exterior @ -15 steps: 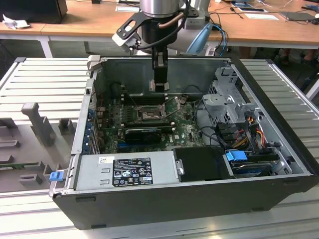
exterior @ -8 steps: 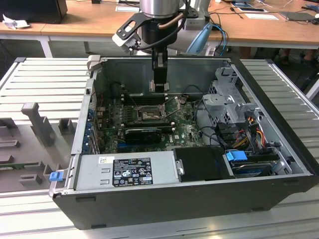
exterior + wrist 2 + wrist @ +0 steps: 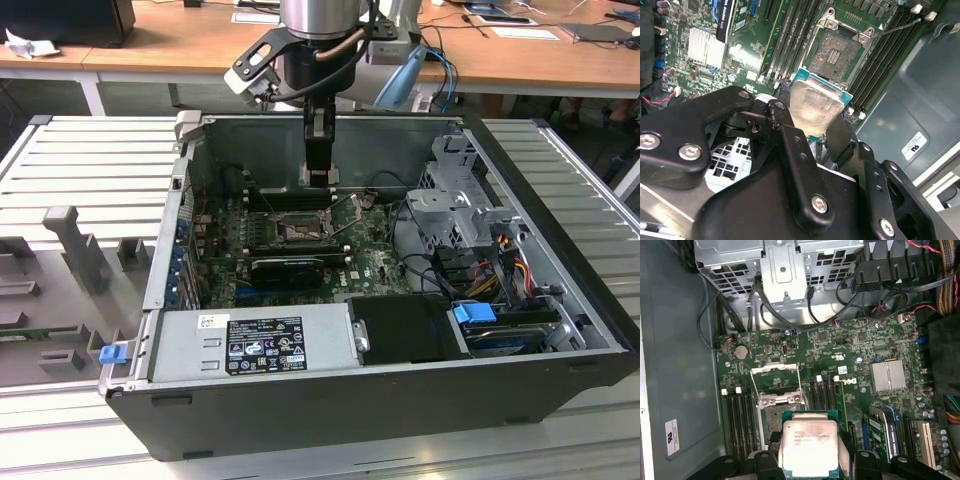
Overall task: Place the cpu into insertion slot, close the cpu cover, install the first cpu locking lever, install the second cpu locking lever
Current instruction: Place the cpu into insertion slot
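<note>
- Your gripper (image 3: 320,178) hangs straight down inside the open computer case (image 3: 400,400), over the far part of the green board (image 3: 840,345). Its fingers (image 3: 839,136) are clamped on the chip (image 3: 817,102) by two opposite edges.
- That edge grip leaves the chip's top face and underside free (nothing presses on the contacts). It also carries the chip flat, roughly parallel to the board as far as I can tell, which I judge suits a straight drop into the socket.
- The chip is in the air, near the socket (image 3: 837,52) but apart from it. In both wrist views it sits a little to one side of the opening, not squarely over it.
- The socket is empty: you can see its dark grid of contacts inside the black rim.
- The cover (image 3: 775,368) stands swung up off the socket, and a thin wire lever (image 3: 900,27) points out sideways, so the way in is open.
- The chip itself is a small square with a dull tan-silver cap, faint print on it, and a green border showing round the cap.
</note>
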Robot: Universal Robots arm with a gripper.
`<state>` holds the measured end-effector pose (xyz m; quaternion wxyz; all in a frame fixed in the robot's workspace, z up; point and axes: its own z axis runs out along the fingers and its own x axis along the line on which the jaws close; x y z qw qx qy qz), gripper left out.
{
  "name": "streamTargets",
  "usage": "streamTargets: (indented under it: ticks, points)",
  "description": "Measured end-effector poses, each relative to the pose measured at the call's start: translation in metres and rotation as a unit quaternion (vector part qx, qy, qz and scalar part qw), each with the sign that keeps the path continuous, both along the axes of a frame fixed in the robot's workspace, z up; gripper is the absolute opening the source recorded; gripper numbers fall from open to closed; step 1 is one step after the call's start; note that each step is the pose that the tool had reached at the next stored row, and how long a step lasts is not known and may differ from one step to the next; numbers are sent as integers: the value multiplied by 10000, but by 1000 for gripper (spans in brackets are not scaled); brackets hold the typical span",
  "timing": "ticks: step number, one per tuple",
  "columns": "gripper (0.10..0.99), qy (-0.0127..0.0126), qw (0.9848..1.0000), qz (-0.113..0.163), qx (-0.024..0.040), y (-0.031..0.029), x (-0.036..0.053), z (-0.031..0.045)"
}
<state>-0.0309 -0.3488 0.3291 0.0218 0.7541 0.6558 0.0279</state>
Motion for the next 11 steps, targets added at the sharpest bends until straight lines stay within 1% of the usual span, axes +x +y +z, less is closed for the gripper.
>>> streamTargets:
  ticks: [3,5,7,8,10,11]
  points:
    - [525,0,10000,40,-2,0,0,-32]
    - [525,1,9998,209,-2,0,-1,-53]
    - [525,1,9991,419,-2,1,0,-84]
    - [525,0,9983,577,-2,0,0,-109]
    - [525,0,9975,706,-2,1,0,-143]
    - [525,0,9973,731,-2,2,0,-161]
